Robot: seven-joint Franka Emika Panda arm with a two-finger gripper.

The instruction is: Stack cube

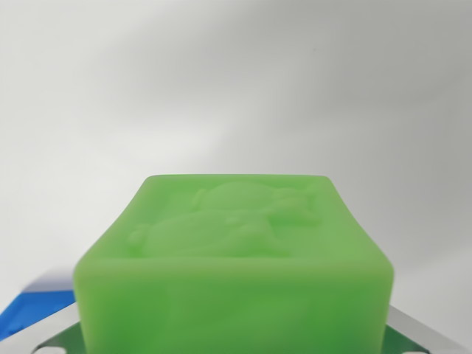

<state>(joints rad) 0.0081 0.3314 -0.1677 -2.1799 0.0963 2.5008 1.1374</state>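
Green cube (pixel 232 265) fills lower centre of wrist view, directly at my jaws. Embossed top face up, front face toward camera. No clear long axis. My jaws partly in sight, closed on the cube.

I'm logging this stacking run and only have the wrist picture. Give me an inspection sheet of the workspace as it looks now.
Surface: plain pale grey-white, bare where visible.
Job's things: green cube fills the lower middle, very close to the camera, a raised figure moulded on its upper face; second cube, blue, partly visible at the lower left.
Clutter: nothing seen.
Gripper: fingers partly visible; metal and green parts flank the cube at the bottom edge; closed on the cube.
Cables: nothing seen.
Surroundings: nothing seen beyond the pale surface.
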